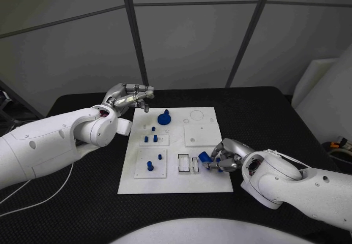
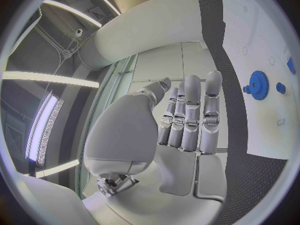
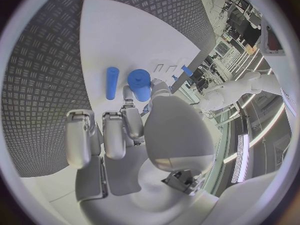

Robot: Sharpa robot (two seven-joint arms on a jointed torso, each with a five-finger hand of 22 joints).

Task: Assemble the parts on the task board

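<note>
working at the near right edge of the task board (image 1: pixel 176 185), the right robot hand (image 1: pixel 226 156) pinches a short blue cylinder (image 3: pixel 139 84) between thumb and a finger, with the remaining fingers curled beside it. a second, slimmer blue peg (image 3: pixel 111 82) lies on the board just beside the held piece. the hand sits next to the small clear slotted holders (image 1: pixel 188 163) at the board's near middle. judgement: the step in hand is the carrying or seating of this cylinder, and the next move calls for aligning it upright over its receptacle and pressing it down squarely; which receptacle is intended cannot be told.

further in, a near-left plate carries two upright blue pins (image 1: pixel 149 165), and a smaller plate beyond it carries short blue pins (image 1: pixel 152 138). at the far part of the board stands the blue gear (image 1: pixel 164 119), already on its post.

beyond the board's far left corner, the left robot hand (image 1: pixel 130 96) hovers above the black bench (image 1: pixel 257 109), fingers extended side by side, holding nothing.
</note>
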